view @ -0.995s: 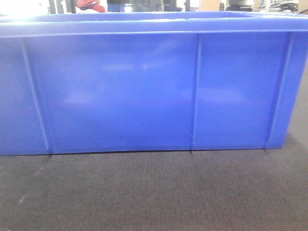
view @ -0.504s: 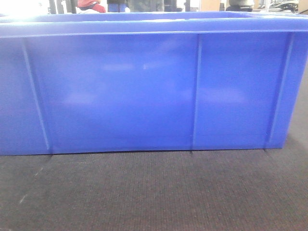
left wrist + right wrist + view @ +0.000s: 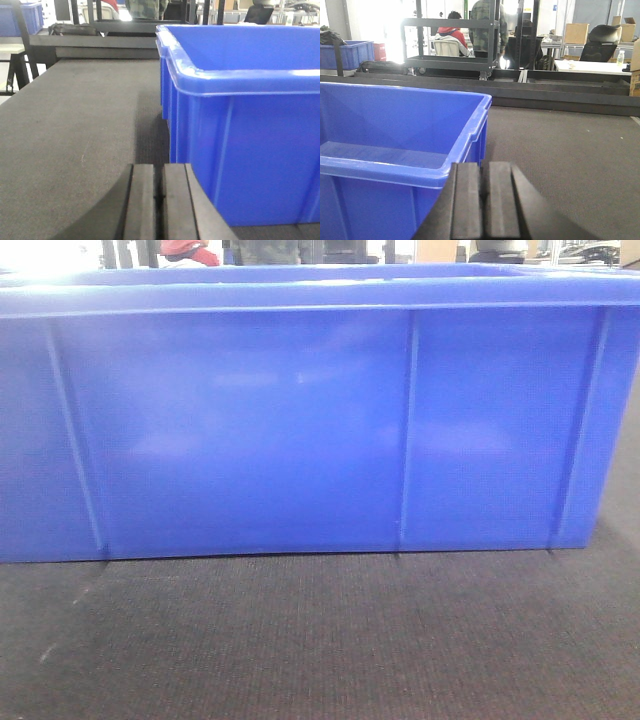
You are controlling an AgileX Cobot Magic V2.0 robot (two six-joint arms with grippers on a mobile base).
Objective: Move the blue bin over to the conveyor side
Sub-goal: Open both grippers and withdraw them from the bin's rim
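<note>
My left pincer (image 3: 159,205) is clenched on nothing, its pads pressed together low over the belt, just beside the blue bin (image 3: 240,125) at its near left corner. My right pincer (image 3: 484,200) is likewise clenched and empty, just outside the bin's near right corner.

As I judge it, the danger is that neither pincer grips anything. If I shove with closed tips against those glossy walls, one may slide off along the plastic, and uneven pressure from my two sides would slew the bin instead of carrying it straight. The rough weave of the conveyor (image 3: 320,640) could drag at its base and tip it.

The bin sits flat on the conveyor, filling the front view: deep glossy blue, thin upright ribs, rolled rim, apparently empty inside.
</note>
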